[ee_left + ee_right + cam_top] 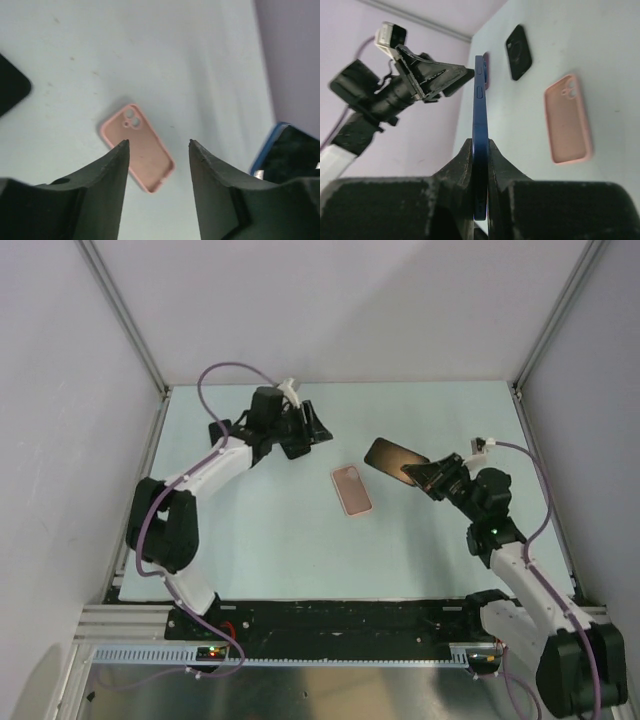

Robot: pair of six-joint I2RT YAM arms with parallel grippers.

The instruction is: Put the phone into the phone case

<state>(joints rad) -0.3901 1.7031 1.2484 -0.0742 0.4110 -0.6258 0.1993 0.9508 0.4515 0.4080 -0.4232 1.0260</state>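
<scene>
Presently, phone point(393, 457) pinched edgewise in right end effector point(420, 475), the nearer one; case point(351, 489) flat on counter point(250, 530) just leftward, long axis near-to-far; left end effector point(158, 143) spread, empty.

The phone case point(137, 148) is pink and matt, with a smooth skin that looks like soft rubber. The phone point(395, 459) has a glossy dark glass face with a brownish sheen, and its blue edge is smooth and satin. The table point(270, 540) is pale, matt and smooth, with a few faint specks. The left gripper point(158, 145) and right gripper point(480, 143) have jaws of black plastic, matt and grainy, scuffed pale at the edges. The frame rails point(120, 312) look like bare brushed metal.
</scene>
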